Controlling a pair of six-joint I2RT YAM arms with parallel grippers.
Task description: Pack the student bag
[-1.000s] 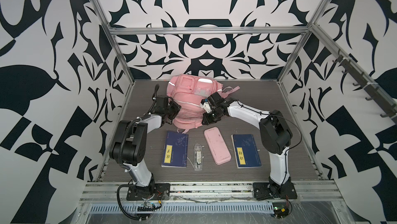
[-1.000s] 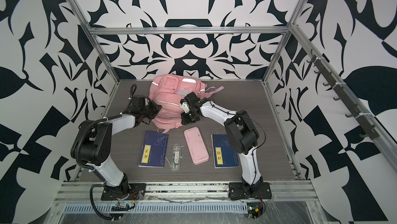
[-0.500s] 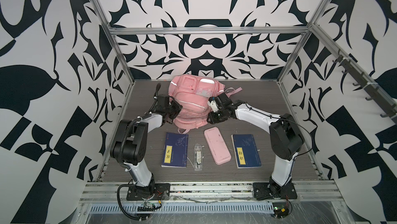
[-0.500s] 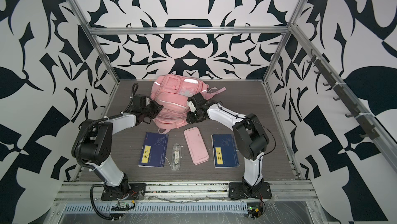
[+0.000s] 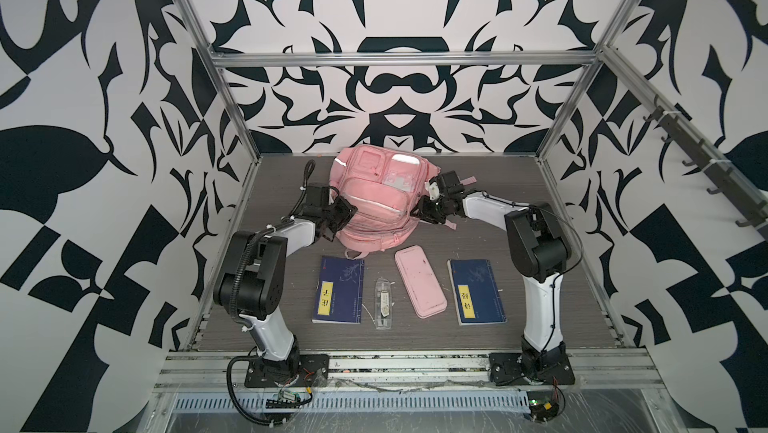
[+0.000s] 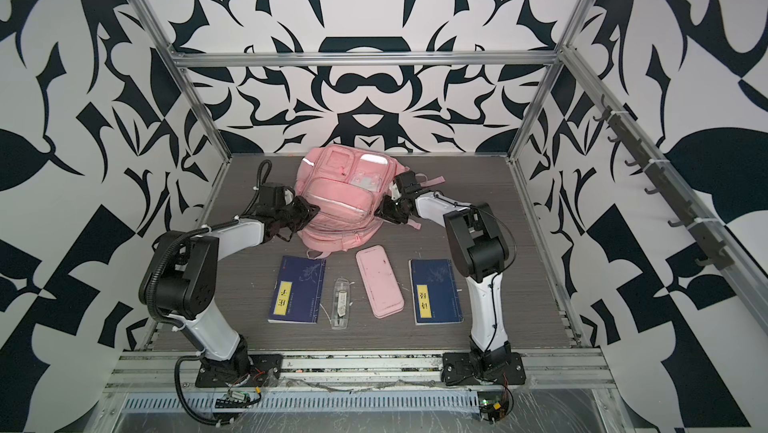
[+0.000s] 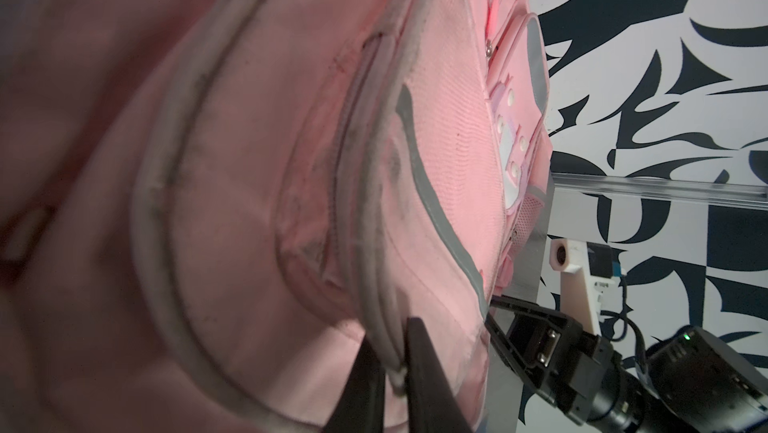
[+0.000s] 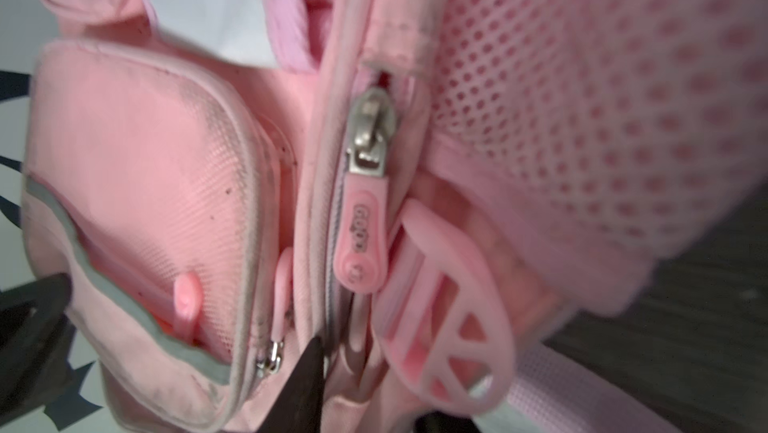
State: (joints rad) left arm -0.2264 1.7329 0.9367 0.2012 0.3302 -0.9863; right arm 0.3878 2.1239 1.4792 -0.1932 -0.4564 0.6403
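The student bag (image 5: 374, 198) (image 6: 345, 194), a soft pink backpack, lies at the back middle of the table with its front pockets up. My left gripper (image 5: 343, 212) (image 7: 395, 372) is at its left side, shut on the grey piping (image 7: 384, 339) of a pocket edge. On the bag's right side my right gripper (image 5: 419, 212) (image 8: 374, 389) has one dark finger (image 8: 309, 381) on the zip track, below a pink zip pull (image 8: 361, 239). Its other finger barely shows behind a pink plastic buckle (image 8: 449, 318). Bag fabric fills the gap between them, so a grip is unclear.
In front of the bag lie, from left to right, a blue book (image 5: 338, 293), a clear plastic case (image 5: 383, 302), a flat pink pencil case (image 5: 419, 281) and a second blue book (image 5: 478, 291). Metal frame posts stand at the back corners.
My right gripper has shifted a little to the right along the bag's side, and that arm's elbow has swung outward. The left gripper keeps its hold on the piping.
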